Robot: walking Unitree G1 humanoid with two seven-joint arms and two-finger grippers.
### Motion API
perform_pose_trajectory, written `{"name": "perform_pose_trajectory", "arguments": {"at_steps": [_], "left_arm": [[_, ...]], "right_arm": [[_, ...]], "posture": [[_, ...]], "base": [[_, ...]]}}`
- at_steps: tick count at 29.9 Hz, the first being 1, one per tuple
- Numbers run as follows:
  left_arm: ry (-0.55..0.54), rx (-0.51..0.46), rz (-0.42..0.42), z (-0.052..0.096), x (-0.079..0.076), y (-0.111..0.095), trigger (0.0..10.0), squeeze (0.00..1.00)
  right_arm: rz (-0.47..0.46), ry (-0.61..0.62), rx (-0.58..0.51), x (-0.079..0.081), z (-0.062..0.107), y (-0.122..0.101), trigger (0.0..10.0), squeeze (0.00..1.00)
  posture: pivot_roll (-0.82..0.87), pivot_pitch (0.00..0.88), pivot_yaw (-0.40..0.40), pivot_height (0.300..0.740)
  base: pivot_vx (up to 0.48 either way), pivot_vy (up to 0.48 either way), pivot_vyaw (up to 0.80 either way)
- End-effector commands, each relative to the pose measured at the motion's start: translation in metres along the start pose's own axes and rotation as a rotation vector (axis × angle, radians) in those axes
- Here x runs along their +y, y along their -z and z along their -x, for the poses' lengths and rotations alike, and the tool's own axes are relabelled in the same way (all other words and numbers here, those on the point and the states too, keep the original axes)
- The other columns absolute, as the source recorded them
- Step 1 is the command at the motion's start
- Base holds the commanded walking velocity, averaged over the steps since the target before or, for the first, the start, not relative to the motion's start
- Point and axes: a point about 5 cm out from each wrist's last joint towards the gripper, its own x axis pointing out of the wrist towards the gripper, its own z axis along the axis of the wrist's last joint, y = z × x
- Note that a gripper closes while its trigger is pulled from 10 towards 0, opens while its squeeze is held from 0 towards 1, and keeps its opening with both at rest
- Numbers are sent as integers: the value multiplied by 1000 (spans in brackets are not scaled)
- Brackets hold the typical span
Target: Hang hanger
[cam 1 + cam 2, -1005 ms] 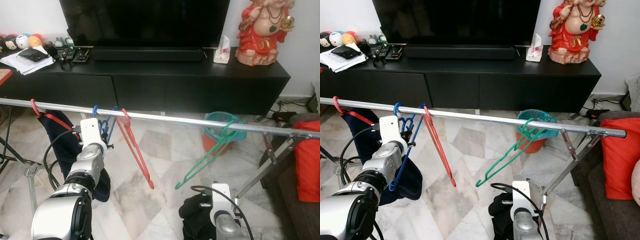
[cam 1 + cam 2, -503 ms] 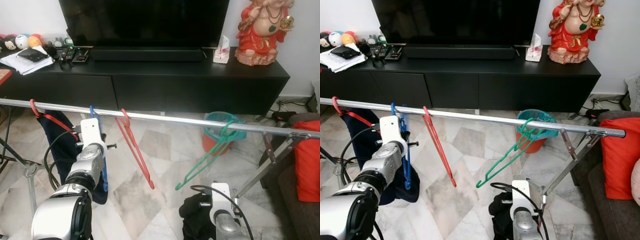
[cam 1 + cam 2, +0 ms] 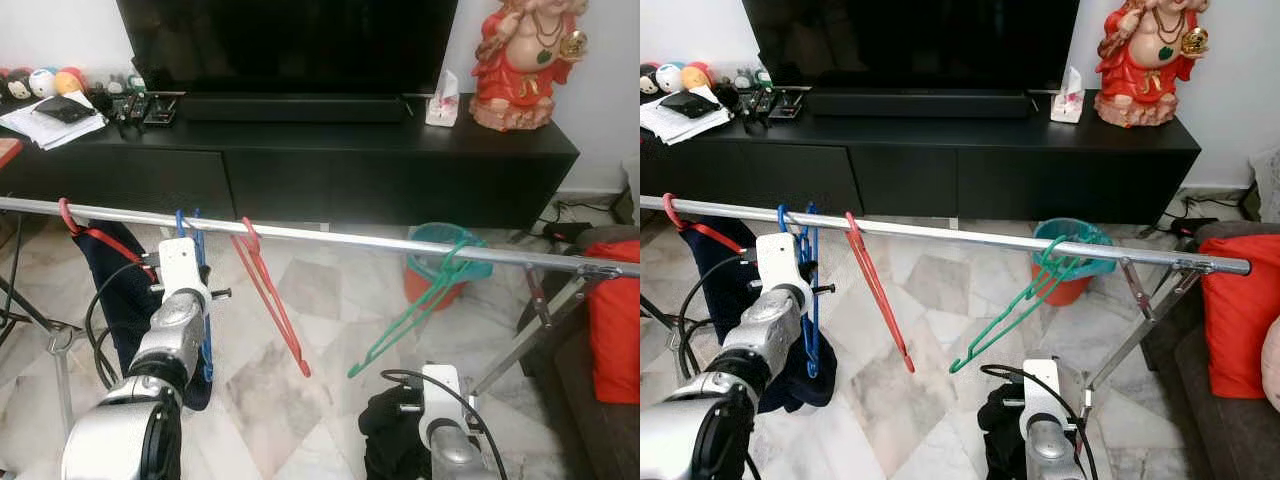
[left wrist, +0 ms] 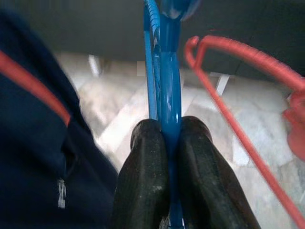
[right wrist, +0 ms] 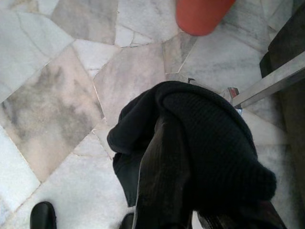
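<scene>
Left gripper: because the hook has to be lifted off the bar, the two black fingers are clamped flat on the blue hanger, pinching its stem from both sides so it cannot twist.
Blue hanger: its hook sits over the metal rail, between a red hanger carrying a dark garment and a bare red hanger; the grip looks meant to take it off the rail.
Green hanger: hangs tilted farther along the rail, well apart.
Right gripper: held low over the marble floor, closed on a black cloth, probably; its tips are buried in the fabric.
</scene>
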Motion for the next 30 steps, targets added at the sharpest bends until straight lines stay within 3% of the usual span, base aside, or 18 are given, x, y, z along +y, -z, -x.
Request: {"name": "perform_pose_trajectory", "arguments": {"at_steps": [1, 2, 3, 5, 13, 20, 26, 30], "left_arm": [[32, -72, -70, 2, 2, -8, 2941, 0], [40, -84, -82, 3, 3, -7, 8980, 0], [53, -103, -94, 7, 4, -5, 10000, 0], [58, -111, -103, 9, 5, -4, 10000, 0], [121, -158, -144, 40, 18, 22, 10000, 0], [54, -73, -144, 61, 34, 56, 10000, 0], [65, -8, -114, 69, 25, 79, 10000, 0], [68, -5, -77, 68, 21, 81, 10000, 0]], "right_arm": [[0, -6, -44, 2, -2, -10, 10000, 0], [-2, -7, -45, 3, -1, -10, 10000, 0], [-2, -10, -45, 4, -1, -10, 10000, 0], [-3, -12, -44, 5, -1, -10, 10000, 0], [-14, -1, -51, 2, -1, -10, 10000, 0], [-20, 2, -77, 2, -3, -17, 10000, 0], [-21, 5, -97, -1, -4, -23, 10000, 0], [-22, 10, -101, -2, -4, -23, 10000, 0]], "posture": [[-1, 0, 12, 740], [0, 0, 13, 740], [3, 0, 13, 740], [3, 0, 13, 740], [9, 0, 15, 740], [4, 0, 18, 740], [0, 0, 13, 740], [-4, 0, 14, 740]], "base": [[0, 0, 0], [0, 0, 0], [0, 0, 0], [0, 0, 0], [0, 0, 0], [0, 0, 0], [0, 0, 0], [0, 0, 0]]}}
